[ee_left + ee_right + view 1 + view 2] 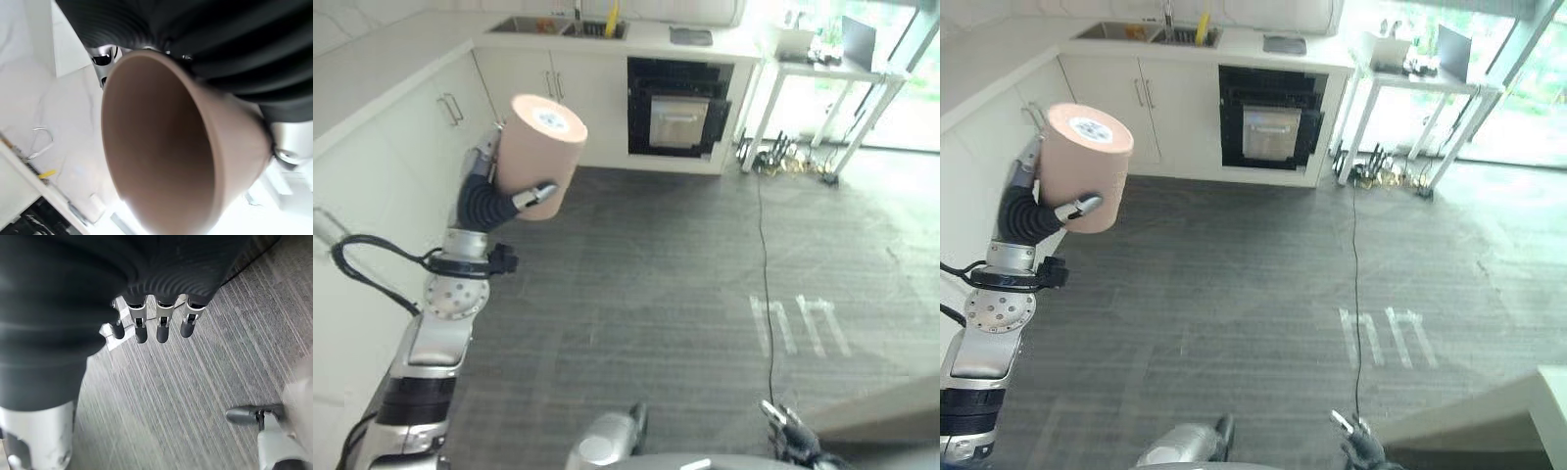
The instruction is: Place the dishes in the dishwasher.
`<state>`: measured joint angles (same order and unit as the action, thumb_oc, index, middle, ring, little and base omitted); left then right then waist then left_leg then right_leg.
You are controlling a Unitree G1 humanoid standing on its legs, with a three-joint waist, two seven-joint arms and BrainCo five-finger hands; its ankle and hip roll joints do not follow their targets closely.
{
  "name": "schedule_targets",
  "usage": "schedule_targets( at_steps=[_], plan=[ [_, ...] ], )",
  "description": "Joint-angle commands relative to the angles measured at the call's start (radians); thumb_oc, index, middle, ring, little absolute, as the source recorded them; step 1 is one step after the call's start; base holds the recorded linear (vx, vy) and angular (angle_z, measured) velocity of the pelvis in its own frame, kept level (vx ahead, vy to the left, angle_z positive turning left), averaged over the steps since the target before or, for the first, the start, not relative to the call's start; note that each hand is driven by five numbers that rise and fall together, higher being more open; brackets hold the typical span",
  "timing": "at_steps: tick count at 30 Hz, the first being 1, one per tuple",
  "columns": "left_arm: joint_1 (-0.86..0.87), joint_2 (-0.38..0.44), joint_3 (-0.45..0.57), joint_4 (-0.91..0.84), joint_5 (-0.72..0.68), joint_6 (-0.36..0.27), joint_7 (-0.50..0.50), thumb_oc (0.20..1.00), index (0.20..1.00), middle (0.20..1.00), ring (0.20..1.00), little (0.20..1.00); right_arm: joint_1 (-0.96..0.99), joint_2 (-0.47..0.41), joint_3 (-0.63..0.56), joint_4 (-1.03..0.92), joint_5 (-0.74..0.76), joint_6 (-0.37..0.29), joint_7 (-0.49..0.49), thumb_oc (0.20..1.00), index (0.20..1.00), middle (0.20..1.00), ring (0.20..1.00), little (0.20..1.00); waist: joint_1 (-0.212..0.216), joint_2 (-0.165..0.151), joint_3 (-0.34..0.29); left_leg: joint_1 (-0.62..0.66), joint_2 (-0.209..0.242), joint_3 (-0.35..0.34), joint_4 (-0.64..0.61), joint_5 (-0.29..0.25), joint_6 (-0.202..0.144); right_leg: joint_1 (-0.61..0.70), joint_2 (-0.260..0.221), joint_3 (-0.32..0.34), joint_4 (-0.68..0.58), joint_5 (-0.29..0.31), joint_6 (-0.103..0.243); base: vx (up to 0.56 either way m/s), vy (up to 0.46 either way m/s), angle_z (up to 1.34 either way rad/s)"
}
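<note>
Held upside down in my left hand, fingers clamped round it, the pink cup is in transport; right hand hangs slack-fingered; next I carry it across to the dishwasher.

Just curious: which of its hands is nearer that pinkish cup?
Left. The left hand grips the cup, raised; the right hand hangs low over the floor.

Your left hand is raised on a bent arm, fingers curled around the cup. Your right hand hangs low, fingers relaxed and holding nothing.
</note>
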<state>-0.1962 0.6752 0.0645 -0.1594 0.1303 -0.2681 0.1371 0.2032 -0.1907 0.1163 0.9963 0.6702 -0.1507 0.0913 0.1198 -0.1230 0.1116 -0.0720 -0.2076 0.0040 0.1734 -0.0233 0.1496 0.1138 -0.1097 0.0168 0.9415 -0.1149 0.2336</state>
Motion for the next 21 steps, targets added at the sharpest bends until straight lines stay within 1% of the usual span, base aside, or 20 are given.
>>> schedule_targets(
  at_steps=[1,2,3,4,5,6,7,8,9,10,11,12,14,15,16,17,18,19,21],
  plan=[
    [-0.055,0.045,-0.025,-0.070,-0.026,0.021,-0.003,0.200,0.200,0.200,0.200,0.200,-0.098,-0.014,0.017,-0.012,0.001,-0.095,0.046,1.000,1.000,1.000,1.000,1.000,-0.032,0.100,-0.034,-0.032,0.092,-0.011,-0.102,0.005,-0.035,-0.022,0.083,-0.022,-0.197,0.282,-0.044,0.45,0.346,0.01],
    [-0.055,0.046,-0.035,-0.068,-0.029,0.026,0.006,0.200,0.200,0.200,0.200,0.200,-0.100,-0.013,0.007,0.016,-0.012,-0.107,0.064,1.000,1.000,1.000,1.000,1.000,-0.055,0.110,-0.025,0.013,0.081,-0.025,-0.109,-0.015,-0.021,-0.112,0.085,-0.021,-0.166,0.240,-0.069,0.35,0.232,-0.06],
    [-0.056,0.041,-0.042,-0.065,-0.026,0.021,0.006,0.200,0.200,0.200,0.200,0.200,-0.101,-0.016,-0.001,0.024,-0.031,-0.117,0.070,1.000,1.000,1.000,1.000,1.000,-0.075,0.125,-0.019,0.037,0.080,-0.038,-0.111,-0.022,-0.017,-0.182,0.099,-0.029,-0.199,0.203,-0.094,0.38,0.229,-0.11],
    [-0.054,0.037,-0.049,-0.068,-0.019,0.018,0.010,0.200,0.200,0.200,0.200,0.200,-0.102,-0.021,-0.010,0.018,-0.041,-0.118,0.067,1.000,1.000,1.000,1.000,1.000,-0.091,0.135,-0.011,0.057,0.078,-0.053,-0.111,-0.029,-0.014,-0.236,0.109,-0.037,-0.247,0.178,-0.112,0.37,0.146,0.20],
    [-0.060,0.038,-0.061,-0.067,-0.014,0.017,0.017,0.200,0.200,0.200,0.200,0.200,-0.100,-0.037,-0.025,0.014,-0.029,-0.119,0.075,1.000,1.000,1.000,1.000,1.000,-0.115,0.139,0.002,0.086,0.071,-0.073,-0.114,-0.046,-0.012,-0.294,0.093,-0.052,-0.344,0.164,-0.128,0.34,0.058,0.35],
    [-0.071,0.042,-0.071,-0.060,-0.010,0.020,0.024,0.200,0.200,0.200,0.200,0.200,-0.099,-0.049,-0.035,0.019,-0.012,-0.119,0.092,1.000,1.000,1.000,1.000,1.000,-0.130,0.139,0.009,0.104,0.071,-0.084,-0.117,-0.056,-0.014,-0.311,0.075,-0.065,-0.421,0.162,-0.132,0.39,-0.029,0.88],
    [-0.089,0.045,-0.088,-0.045,-0.004,0.023,0.035,0.200,0.200,0.200,0.200,0.200,-0.103,-0.065,-0.047,0.034,0.004,-0.119,0.120,1.000,1.000,1.000,1.000,1.000,-0.149,0.134,0.018,0.131,0.071,-0.094,-0.120,-0.073,-0.021,-0.333,0.044,-0.067,-0.555,0.178,-0.129,0.50,-0.124,1.30],
    [-0.107,0.046,-0.106,-0.035,-0.001,0.025,0.038,0.200,0.200,0.200,0.200,0.200,-0.114,-0.080,-0.059,0.056,0.011,-0.122,0.148,1.000,1.000,1.000,1.000,1.000,-0.164,0.127,0.031,0.170,0.070,-0.113,-0.124,-0.099,-0.034,-0.329,0.011,-0.071,-0.724,0.215,-0.110,0.67,-0.200,1.23],
    [-0.108,0.043,-0.116,-0.036,0.010,0.021,0.034,0.200,0.200,0.200,0.200,0.200,-0.127,-0.086,-0.068,0.067,0.008,-0.121,0.158,1.000,1.000,1.000,1.000,1.000,-0.167,0.120,0.034,0.202,0.071,-0.132,-0.128,-0.124,-0.041,-0.317,-0.018,-0.072,-0.858,0.272,-0.084,0.56,-0.176,1.00],
    [-0.106,0.041,-0.119,-0.038,0.015,0.021,0.034,0.200,0.200,0.200,0.200,0.200,-0.130,-0.084,-0.071,0.069,0.007,-0.120,0.157,1.000,1.000,1.000,1.000,1.000,-0.168,0.119,0.034,0.211,0.072,-0.137,-0.129,-0.131,-0.042,-0.316,-0.023,-0.072,-0.884,0.285,-0.079,0.53,-0.182,0.65],
    [-0.098,0.034,-0.125,-0.045,0.032,0.024,0.037,0.200,0.200,0.200,0.200,0.200,-0.142,-0.078,-0.075,0.076,0.010,-0.120,0.152,1.000,1.000,1.000,1.000,1.000,-0.167,0.118,0.030,0.238,0.079,-0.153,-0.128,-0.155,-0.046,-0.312,-0.041,-0.070,-0.927,0.321,-0.067,0.43,-0.168,0.53],
    [-0.087,0.028,-0.124,-0.051,0.045,0.032,0.043,0.200,0.200,0.200,0.200,0.200,-0.146,-0.074,-0.073,0.075,0.010,-0.119,0.147,1.000,1.000,1.000,1.000,1.000,-0.165,0.117,0.024,0.252,0.083,-0.160,-0.127,-0.170,-0.047,-0.305,-0.045,-0.071,-0.929,0.332,-0.065,0.49,-0.211,0.19],
    [-0.059,0.018,-0.109,-0.058,0.064,0.034,0.049,0.200,0.200,0.200,0.200,0.200,-0.150,-0.075,-0.058,0.066,-0.036,-0.135,0.138,1.000,1.000,1.000,1.000,1.000,-0.163,0.114,0.011,0.265,0.093,-0.156,-0.116,-0.194,-0.050,-0.283,-0.036,-0.077,-0.892,0.312,-0.070,0.43,-0.229,-0.07],
    [-0.039,0.016,-0.097,-0.056,0.067,0.035,0.062,0.200,0.200,0.200,0.200,0.200,-0.157,-0.080,-0.034,0.053,-0.075,-0.135,0.131,1.000,1.000,1.000,1.000,1.000,-0.166,0.116,0.006,0.280,0.113,-0.140,-0.098,-0.207,-0.058,-0.282,-0.022,-0.086,-0.854,0.280,-0.081,0.44,-0.253,0.38],
    [-0.026,0.013,-0.090,-0.054,0.073,0.029,0.070,0.200,0.200,0.200,0.200,0.200,-0.161,-0.085,-0.023,0.048,-0.076,-0.130,0.131,1.000,1.000,1.000,1.000,1.000,-0.169,0.119,0.007,0.289,0.127,-0.129,-0.086,-0.211,-0.067,-0.285,-0.012,-0.087,-0.827,0.259,-0.089,0.73,-0.419,0.57],
    [0.005,0.012,-0.059,-0.070,0.082,0.038,0.092,0.200,0.200,0.200,0.200,0.200,-0.175,-0.112,0.009,0.016,-0.077,-0.100,0.147,1.000,1.000,1.000,1.000,1.000,-0.164,0.127,0.011,0.254,0.193,-0.085,0.078,-0.103,-0.120,-0.235,0.033,-0.099,-0.797,0.173,-0.157,0.63,-0.377,0.47],
    [0.009,0.013,-0.050,-0.076,0.078,0.047,0.093,0.200,0.200,0.200,0.200,0.200,-0.179,-0.121,0.019,0.014,-0.078,-0.099,0.152,1.000,1.000,1.000,1.000,1.000,-0.164,0.130,0.010,0.239,0.206,-0.075,0.150,-0.068,-0.135,-0.223,0.044,-0.099,-0.794,0.155,-0.174,0.64,-0.399,-0.18],
    [0.011,0.015,-0.040,-0.078,0.068,0.056,0.093,0.200,0.200,0.200,0.200,0.200,-0.182,-0.128,0.026,0.009,-0.085,-0.093,0.156,1.000,1.000,1.000,1.000,1.000,-0.163,0.128,0.011,0.214,0.209,-0.064,0.244,-0.035,-0.147,-0.209,0.050,-0.096,-0.792,0.139,-0.190,0.33,-0.225,-0.62],
    [0.013,0.016,-0.030,-0.078,0.050,0.059,0.088,0.200,0.200,0.200,0.200,0.200,-0.184,-0.136,0.030,0.012,-0.093,-0.097,0.159,1.000,1.000,1.000,1.000,1.000,-0.159,0.120,0.014,0.160,0.211,-0.042,0.378,-0.007,-0.159,-0.183,0.057,-0.090,-0.789,0.121,-0.211,0.28,-0.194,-0.48]
  ],
)
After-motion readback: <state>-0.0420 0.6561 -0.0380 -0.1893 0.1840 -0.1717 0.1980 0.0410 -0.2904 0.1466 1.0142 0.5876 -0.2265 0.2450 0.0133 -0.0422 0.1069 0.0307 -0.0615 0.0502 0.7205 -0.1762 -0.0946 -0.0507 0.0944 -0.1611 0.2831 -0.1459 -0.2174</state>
